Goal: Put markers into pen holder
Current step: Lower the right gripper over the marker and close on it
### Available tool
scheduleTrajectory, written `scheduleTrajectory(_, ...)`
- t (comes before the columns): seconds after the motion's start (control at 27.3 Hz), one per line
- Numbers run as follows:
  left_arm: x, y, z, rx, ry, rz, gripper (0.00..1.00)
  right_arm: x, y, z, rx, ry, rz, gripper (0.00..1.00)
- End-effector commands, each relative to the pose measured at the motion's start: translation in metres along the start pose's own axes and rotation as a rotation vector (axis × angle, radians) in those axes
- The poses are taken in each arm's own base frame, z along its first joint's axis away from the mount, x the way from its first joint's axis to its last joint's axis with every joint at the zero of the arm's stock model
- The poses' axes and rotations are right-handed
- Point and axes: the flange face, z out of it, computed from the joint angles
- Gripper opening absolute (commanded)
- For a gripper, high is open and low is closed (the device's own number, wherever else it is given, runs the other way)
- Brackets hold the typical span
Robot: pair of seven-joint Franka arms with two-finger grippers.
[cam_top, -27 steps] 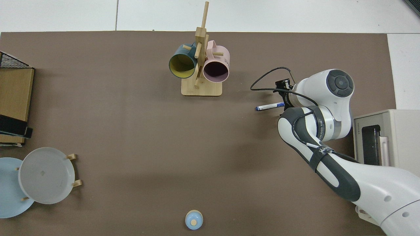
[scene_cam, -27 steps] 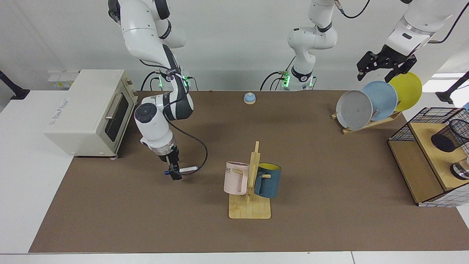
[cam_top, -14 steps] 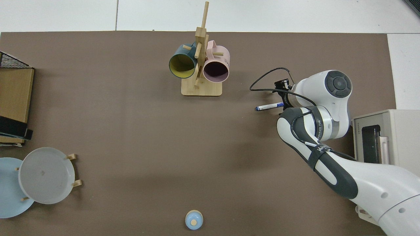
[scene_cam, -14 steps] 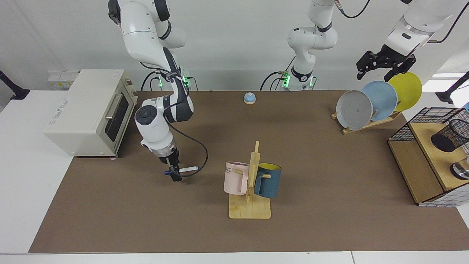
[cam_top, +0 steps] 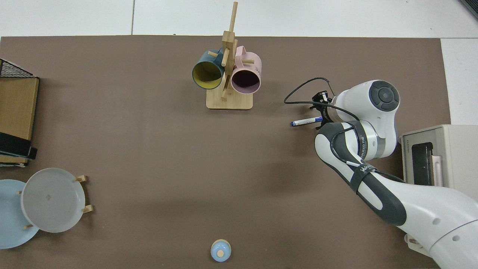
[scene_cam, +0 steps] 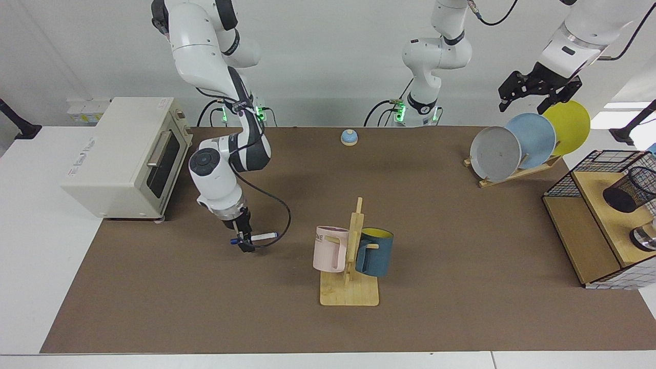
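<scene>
The marker [scene_cam: 263, 236], white with blue ends, lies on the brown mat, and my right gripper [scene_cam: 245, 241] is closing around one end of it. From above, the marker [cam_top: 307, 121] sticks out from the right gripper [cam_top: 322, 118], to one side of the mug rack. The pen holder [scene_cam: 628, 188], a black mesh cup, stands on the wooden shelf at the far right of the facing view. My left gripper [scene_cam: 528, 97] hangs open and waits high above the plate rack, holding nothing.
A wooden mug rack [scene_cam: 350, 287] with a pink mug [scene_cam: 330, 249] and a blue mug [scene_cam: 374, 251] stands mid-table. A toaster oven [scene_cam: 125, 156] sits beside the right arm. Plates [scene_cam: 528, 141] lean in a rack; a black wire basket [scene_cam: 594, 166] and small blue bell [scene_cam: 349, 136] are nearby.
The right arm's wrist has shifted slightly and its gripper is now closing on the marker; the marker barely moved. The left arm stayed put.
</scene>
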Motion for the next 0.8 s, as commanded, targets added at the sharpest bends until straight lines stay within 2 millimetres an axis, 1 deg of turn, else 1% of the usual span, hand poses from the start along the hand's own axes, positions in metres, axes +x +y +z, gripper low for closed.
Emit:
scheduleTrajectory(0.0, -0.0086, -0.0001, -0.0004, -0.006, -0.007, -0.009, 1.00, 0.0041, -0.0030, 0.0056, 0.027, -0.010, -0.004, 0.69)
scheduleTrajectory(0.07, -0.0085, 0.0001, -0.0004, -0.008, -0.007, -0.009, 1.00, 0.0041, -0.0030, 0.0056, 0.027, -0.011, -0.003, 0.63)
scheduleTrajectory(0.26, -0.0086, 0.0009, -0.0003, -0.008, -0.008, -0.007, 1.00, 0.0051, -0.0027, 0.0057, 0.025, -0.011, 0.000, 0.51)
scheduleTrajectory(0.29, -0.0086, 0.0009, -0.0003, -0.008, -0.008, -0.005, 1.00, 0.0051, -0.0026, 0.0058, 0.024, -0.012, 0.000, 0.48)
scheduleTrajectory(0.37, -0.0087, 0.0001, -0.0003, -0.008, -0.008, -0.007, 1.00, 0.0041, -0.0027, 0.0059, 0.024, -0.012, -0.003, 0.44)
scheduleTrajectory(0.62, -0.0085, 0.0001, -0.0004, -0.008, -0.007, -0.009, 1.00, 0.0010, -0.0017, 0.0072, 0.011, -0.015, -0.003, 0.14)
scheduleTrajectory(0.7, -0.0086, 0.0001, -0.0011, -0.007, -0.005, -0.009, 1.00, -0.0012, -0.0025, 0.0049, 0.010, -0.016, -0.005, 0.04)
scheduleTrajectory(0.73, -0.0085, 0.0001, -0.0004, -0.008, -0.007, -0.009, 1.00, -0.0004, -0.0025, 0.0038, 0.006, -0.015, -0.002, 0.00)
scheduleTrajectory(0.77, -0.0086, -0.0001, -0.0004, -0.006, -0.007, -0.009, 1.00, -0.0015, -0.0020, 0.0027, 0.000, -0.017, -0.004, 0.00)
